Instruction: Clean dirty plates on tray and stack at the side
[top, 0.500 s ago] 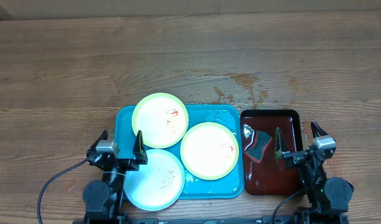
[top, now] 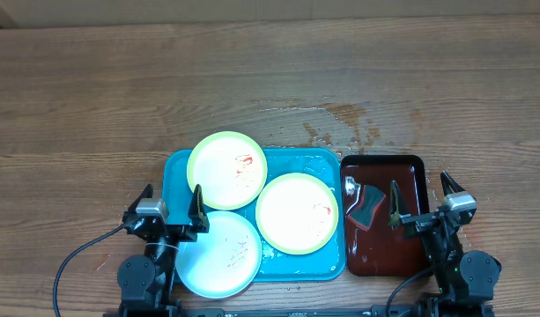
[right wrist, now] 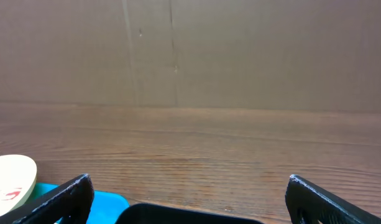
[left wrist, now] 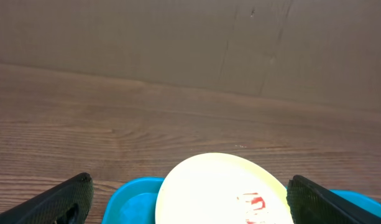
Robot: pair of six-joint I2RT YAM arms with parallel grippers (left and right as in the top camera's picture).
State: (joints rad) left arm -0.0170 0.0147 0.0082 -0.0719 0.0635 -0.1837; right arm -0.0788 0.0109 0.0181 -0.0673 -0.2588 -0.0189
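Two arms sit folded low at the near edge of the table [top: 93, 106], both pointing toward its far side. The left gripper [top: 171, 210] has its jaws spread wide and empty, its inner finger above the left edge of the tray [top: 321, 159]. Three smeared plates lie on the tray: a yellow-green plate [top: 227, 170] at the far left corner, a blue-white plate [top: 218, 255] overhanging the near left corner, and a second yellow-green plate [top: 297, 214] toward the right. Just beside the tray, a red-brown tray [top: 412, 173] holds a dark pad [top: 366, 208]. The right gripper [top: 422, 201] straddles the red-brown tray's right edge, equally wide and empty.
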